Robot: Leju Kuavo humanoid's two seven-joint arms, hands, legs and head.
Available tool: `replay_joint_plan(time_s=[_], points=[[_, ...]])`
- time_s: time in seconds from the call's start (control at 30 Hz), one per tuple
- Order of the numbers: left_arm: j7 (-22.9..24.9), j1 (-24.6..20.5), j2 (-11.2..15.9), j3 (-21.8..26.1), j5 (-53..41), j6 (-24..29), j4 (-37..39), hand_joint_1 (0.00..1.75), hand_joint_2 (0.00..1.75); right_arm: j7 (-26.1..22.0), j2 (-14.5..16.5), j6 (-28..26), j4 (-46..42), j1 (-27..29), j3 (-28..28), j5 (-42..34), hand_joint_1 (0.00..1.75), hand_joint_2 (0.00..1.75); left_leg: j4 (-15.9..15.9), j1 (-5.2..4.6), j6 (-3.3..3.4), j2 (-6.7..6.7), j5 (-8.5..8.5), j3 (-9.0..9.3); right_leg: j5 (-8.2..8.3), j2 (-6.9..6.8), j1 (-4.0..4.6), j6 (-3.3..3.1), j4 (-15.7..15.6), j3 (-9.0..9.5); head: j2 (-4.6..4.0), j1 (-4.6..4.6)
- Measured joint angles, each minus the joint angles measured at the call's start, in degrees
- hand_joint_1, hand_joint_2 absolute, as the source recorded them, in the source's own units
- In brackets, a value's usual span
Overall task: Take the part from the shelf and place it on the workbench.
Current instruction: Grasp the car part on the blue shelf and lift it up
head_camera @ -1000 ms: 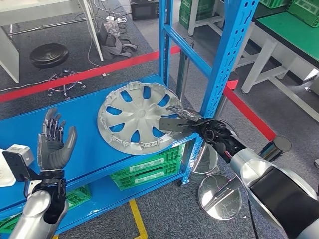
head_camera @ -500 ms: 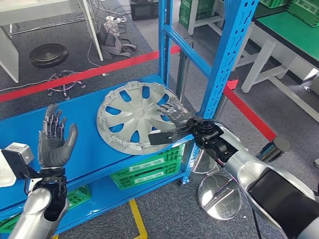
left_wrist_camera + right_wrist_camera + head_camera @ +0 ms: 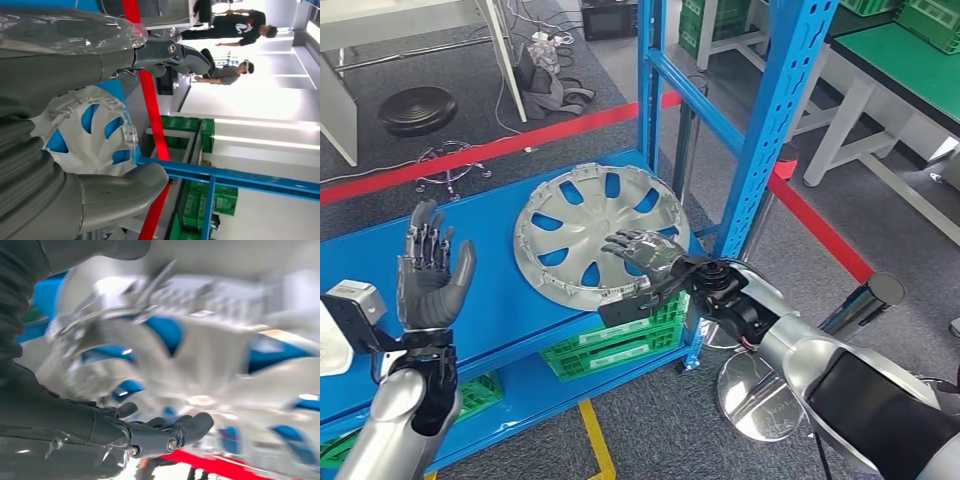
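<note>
Nearest you, two silver arms come in from below. Your left hand [image 3: 432, 275] is raised upright over the near left part of the blue shelf [image 3: 482, 225], palm turned toward the middle, fingers spread and holding nothing; its wrist view looks past the thick grey thumb [image 3: 120, 192] to the part. Your right arm reaches in from the right, forearm roughly level, and your right hand [image 3: 643, 262] lies palm-down over the near right rim of the part, fingers [image 3: 622, 240] extended and apart across its face, the wrist camera's mount sitting lower at the shelf's front edge. You cannot tell from the head view whether the fingers press on the part or hover just above it, and the right wrist view is blurred; it shows dark fingers [image 3: 177, 432] stretched out just beside the silver spokes, not wrapped round anything. One part: a single silver hubcap [image 3: 588, 230] lies flat on the shelf's right half, its rim near the front edge and close to the blue upright post [image 3: 765, 130] at the near right corner. Under the shelf, by that same corner, sit two stacked green crates [image 3: 614, 335]. On the floor beside the post stand two shiny round bases [image 3: 761, 395]. Beyond the shelf one red line [image 3: 471, 155] crosses the grey carpet, one black round stool [image 3: 418, 108] behind it. Far right stands one green-topped workbench [image 3: 901, 60]. Two people [image 3: 241, 30] show far off in the left wrist view.
</note>
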Motion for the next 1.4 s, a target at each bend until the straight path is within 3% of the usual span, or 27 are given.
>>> replay_joint_plan(time_s=[0.17, 0.47, 0.5, 0.6, 0.63, 1.4], points=[[-0.8, -0.3, -0.3, 0.0, 0.4, -0.5, 0.6, 0.00, 1.75, -4.0, 0.1, 0.7, 1.6, 0.3, 0.1, -6.7, 0.00, 1.75, 0.0, 0.00, 0.00, 0.00, 0.00, 0.00, 0.00, 0.00, 0.00, 0.00, 0.0, 0.00, 0.00, -0.01], [-1.0, -0.5, -0.4, 0.0, 0.5, -0.7, 1.4, 0.00, 1.75, -4.5, 0.1, 3.5, 4.1, 0.3, -0.2, -10.6, 0.00, 1.75, 0.0, 0.00, 0.00, 0.02, 0.00, -0.01, 0.00, 0.04, -0.01, 0.00, 0.0, -0.02, 0.00, 0.00], [-1.0, -0.5, -0.4, 0.0, 0.6, -0.7, 1.4, 0.00, 1.75, -4.6, 0.1, 4.7, 4.5, 0.3, -0.4, -12.2, 0.14, 1.75, 0.0, 0.00, 0.00, 0.01, 0.00, -0.01, 0.00, 0.03, -0.01, 0.00, 0.0, -0.02, 0.00, 0.00], [-1.0, -0.5, -0.4, 0.0, 0.6, -0.6, 1.5, 0.00, 1.75, -4.6, 0.1, 8.2, 5.8, 0.0, -1.4, -17.3, 1.44, 1.75, 0.0, 0.00, 0.00, 0.03, 0.00, 0.00, 0.00, 0.05, 0.00, 0.00, 0.0, -0.02, 0.00, -0.01], [-0.9, -0.6, -0.4, 0.0, 0.6, -0.6, 1.6, 0.00, 1.75, -4.5, 0.1, 9.0, 6.3, -0.1, -1.8, -18.7, 1.75, 1.75, 0.0, 0.00, 0.00, 0.04, 0.00, 0.01, 0.00, 0.05, 0.00, 0.00, 0.0, -0.03, 0.00, -0.01], [-0.8, -1.3, -0.3, 0.0, 1.0, -0.4, 2.5, 0.00, 1.75, -3.5, 0.1, 9.6, 11.7, -1.4, -4.7, -22.5, 1.75, 1.75, 0.0, -0.01, 0.01, -0.01, 0.01, 0.05, 0.01, 0.03, -0.03, 0.00, 0.0, 0.00, 0.00, 0.03]])
